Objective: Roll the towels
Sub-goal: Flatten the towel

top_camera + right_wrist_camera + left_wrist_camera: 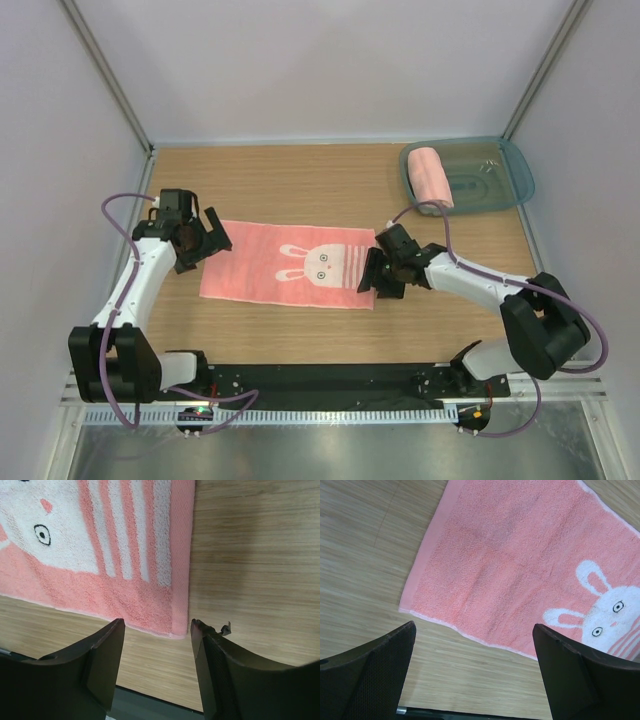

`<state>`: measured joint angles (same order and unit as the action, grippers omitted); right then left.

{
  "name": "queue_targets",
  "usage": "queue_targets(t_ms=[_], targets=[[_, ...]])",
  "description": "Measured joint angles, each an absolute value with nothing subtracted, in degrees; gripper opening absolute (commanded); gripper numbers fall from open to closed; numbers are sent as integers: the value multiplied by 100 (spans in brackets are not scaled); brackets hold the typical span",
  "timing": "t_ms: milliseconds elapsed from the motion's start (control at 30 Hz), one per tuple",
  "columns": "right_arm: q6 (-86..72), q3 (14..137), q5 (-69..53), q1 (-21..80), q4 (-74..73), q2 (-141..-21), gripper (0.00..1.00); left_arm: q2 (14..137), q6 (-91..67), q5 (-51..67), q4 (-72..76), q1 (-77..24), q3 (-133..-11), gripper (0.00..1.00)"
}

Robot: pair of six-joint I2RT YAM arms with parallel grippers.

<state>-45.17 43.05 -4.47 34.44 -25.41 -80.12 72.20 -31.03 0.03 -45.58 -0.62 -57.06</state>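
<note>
Action starts on the left: the left end effector (197, 240) hangs wide open, its black fingers (380, 665) spread and empty, at the left short edge of the flat salmon-pink terry towel (262, 262) with the white rabbit print. In the wrist view the towel's near-left corner lies just ahead of the gap, on the pale wood-grain bench (300, 185).

Moving across, the rabbit face comes next, then reddish and white stripes. The right end effector (378, 272) is open as well with nothing held, and its fingers straddle the near-right corner. I can't tell whether the tips touch the bench.

At the far right, at the back, a rolled pink towel (432, 176) rests in a translucent teal plastic tray (520, 180), so I'd call it one done, one to go.

With an arm at each near corner, this looks like a two-handed pickup of the near long edge. To do it well, pinch just the hem at both corners. Close together, lift low and travel level, or the cloth skews and the roll comes out conical.
</note>
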Motion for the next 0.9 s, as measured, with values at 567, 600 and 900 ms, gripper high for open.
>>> queue_targets(t_ms=[567,600,900], targets=[[-4525,4082,-569,3531,-2316,-8340,39,7181,-3103,115,-4541,99,-5706,100],[-4525,4069,-574,3548,-2287,-8340,36,7181,-3105,115,-4541,99,-5706,100],[-4462,4016,-582,3483,-2150,-8427,7,7177,-3107,115,-4534,106,-5699,100]])
